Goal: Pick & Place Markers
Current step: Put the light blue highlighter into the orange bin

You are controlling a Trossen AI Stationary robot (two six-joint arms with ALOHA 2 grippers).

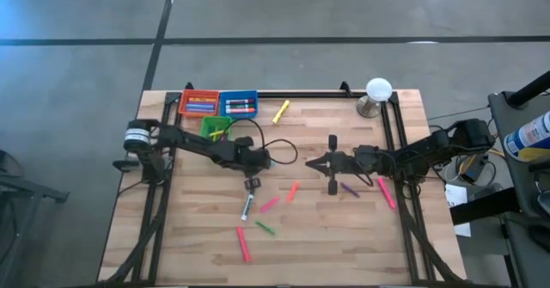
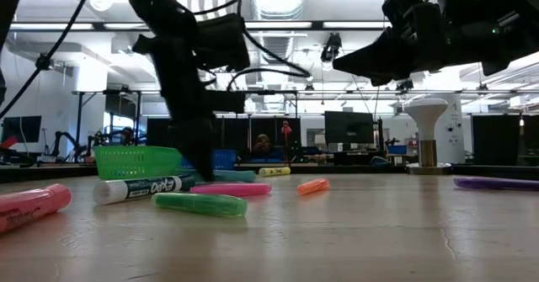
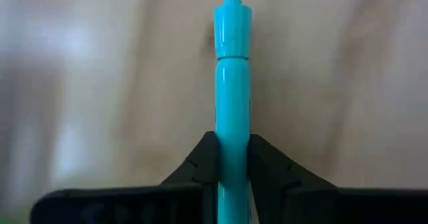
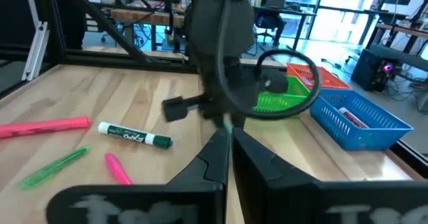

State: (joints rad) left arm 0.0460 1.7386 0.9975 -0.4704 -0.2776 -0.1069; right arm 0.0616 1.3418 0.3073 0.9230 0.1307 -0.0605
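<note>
My left gripper (image 1: 252,185) points down at the table's middle and is shut on a teal marker (image 3: 232,83). That marker shows in the low view as a teal barrel (image 2: 232,176) beside the fingers. My right gripper (image 1: 309,162) hovers shut to its right, above the wood, holding nothing. Loose markers lie flat on the table: a white-barrelled one (image 1: 247,206), pink (image 1: 270,204), orange (image 1: 293,190), green (image 1: 264,228), pink (image 1: 243,243), purple (image 1: 349,188), pink (image 1: 386,192), and yellow (image 1: 281,111). My left gripper pinches the teal marker's barrel (image 3: 232,140) between its two fingers, which come from above and lie across it. The capped end (image 3: 232,27) sticks out free beyond the fingers. The marker is level, close over the wood; whether it is lifted clear I cannot tell.
A red-orange bin (image 1: 198,103), a blue bin (image 1: 239,104) and a green bin (image 1: 216,126) stand at the far left, with markers inside. A white-topped stand (image 1: 378,94) sits at the far right corner. Black frame rails (image 1: 400,142) run along the table's sides. People sit in the room beyond.
</note>
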